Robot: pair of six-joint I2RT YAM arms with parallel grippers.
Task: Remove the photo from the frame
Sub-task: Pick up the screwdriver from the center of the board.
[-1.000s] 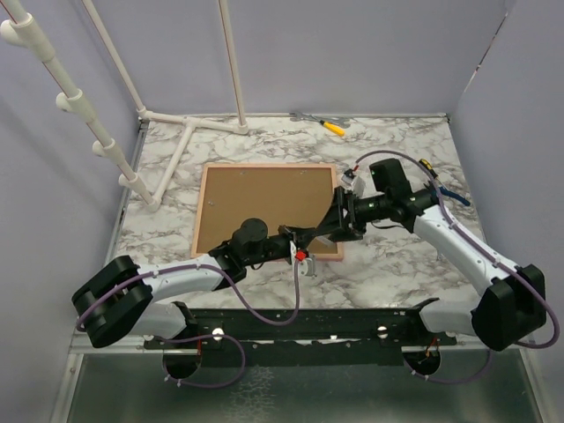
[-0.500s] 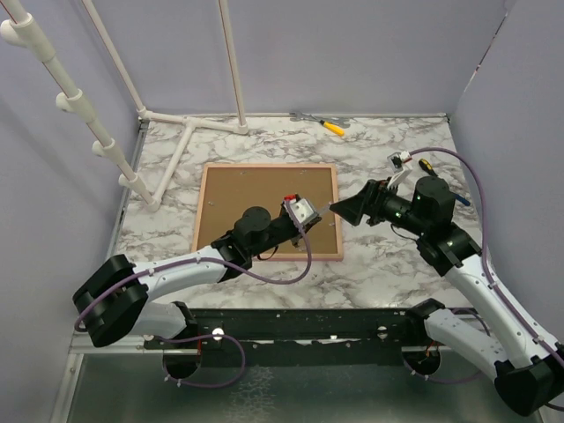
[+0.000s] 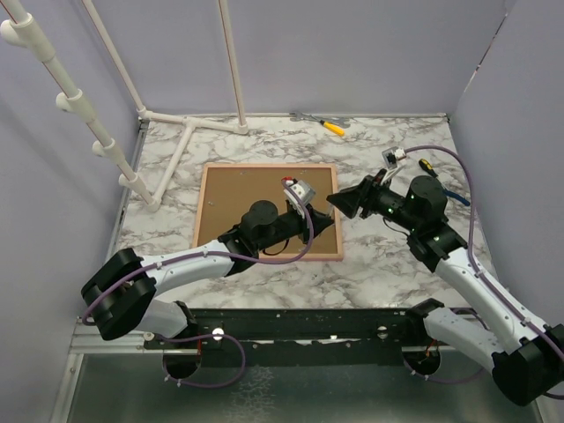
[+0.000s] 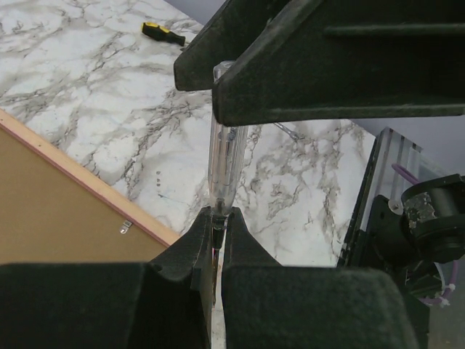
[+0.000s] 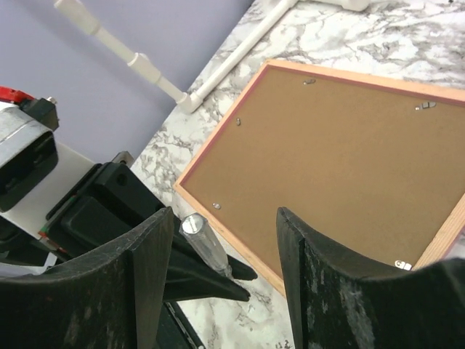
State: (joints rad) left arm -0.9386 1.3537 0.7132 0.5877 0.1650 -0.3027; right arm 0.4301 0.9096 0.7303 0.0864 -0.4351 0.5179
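Left fingers (image 4: 182,254): being kept clenched on the screwdriver (image 4: 225,160) shaft, now being carried nearer the right arm.
Right fingers (image 5: 145,283): being held apart around its handle.
Frame (image 3: 238,189): unmoved, back up.

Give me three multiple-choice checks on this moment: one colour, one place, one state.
1. The large pink-bordered rectangular frame shows which colour upward? A brown; B white; C blue.
2. The yellow-handled tool lies: A on the frame; B near the marble table's far edge; C at its near edge.
3. The left gripper is: A open, empty; B shut on the clear-handled screwdriver; C shut on the frame's edge.
Key: A, its fibreboard back faces up; B, it sits by the far wall, apart from the frame; B, its fingers pinch the screwdriver's shaft while the right gripper's open jaws flank the handle.
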